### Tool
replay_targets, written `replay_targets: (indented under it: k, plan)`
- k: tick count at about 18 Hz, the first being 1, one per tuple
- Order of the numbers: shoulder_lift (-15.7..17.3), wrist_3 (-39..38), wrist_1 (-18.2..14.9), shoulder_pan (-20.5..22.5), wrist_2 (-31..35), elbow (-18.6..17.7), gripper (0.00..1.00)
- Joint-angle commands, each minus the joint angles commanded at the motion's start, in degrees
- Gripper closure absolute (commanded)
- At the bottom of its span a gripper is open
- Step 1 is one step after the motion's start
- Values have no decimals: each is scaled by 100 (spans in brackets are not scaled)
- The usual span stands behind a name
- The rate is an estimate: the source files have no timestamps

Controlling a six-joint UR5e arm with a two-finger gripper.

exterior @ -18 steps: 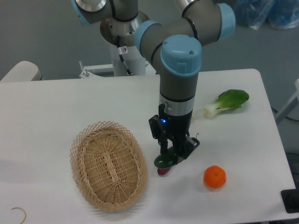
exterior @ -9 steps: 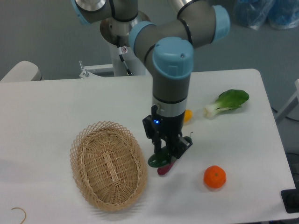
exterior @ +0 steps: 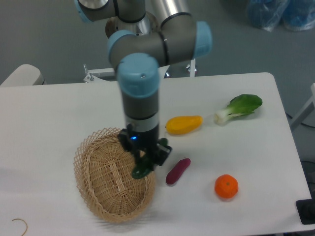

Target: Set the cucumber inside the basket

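Note:
The dark green cucumber [exterior: 141,170] hangs from my gripper [exterior: 144,163], which is shut on it. It is held well above the right inner side of the oval wicker basket [exterior: 98,167], which sits at the front left of the white table. The arm comes down from above and hides the basket's far right rim. The fingers are partly hidden by the wrist.
A purple eggplant-like piece [exterior: 177,170] lies just right of the basket. A yellow vegetable [exterior: 183,124] lies behind it, a bok choy [exterior: 239,108] at the far right, an orange [exterior: 226,186] at the front right. A thin hook [exterior: 19,224] lies at the front left corner.
My gripper has moved left with the cucumber, from beside the purple piece to over the basket's right side. The purple piece and the yellow vegetable are now uncovered.

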Motion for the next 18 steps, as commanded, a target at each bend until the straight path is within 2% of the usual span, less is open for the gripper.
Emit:
replay_targets:
  k: [6, 10, 14, 18]
  plan:
    - [-395, -837, 27, -422, 377, 26, 63]
    - [-536, -1170, 53, -466, 492, 26, 63]
    - [-747, -1917, 553, -563, 826, 26, 63]
    - [-870, -1945, 572, -651, 905, 0, 63]
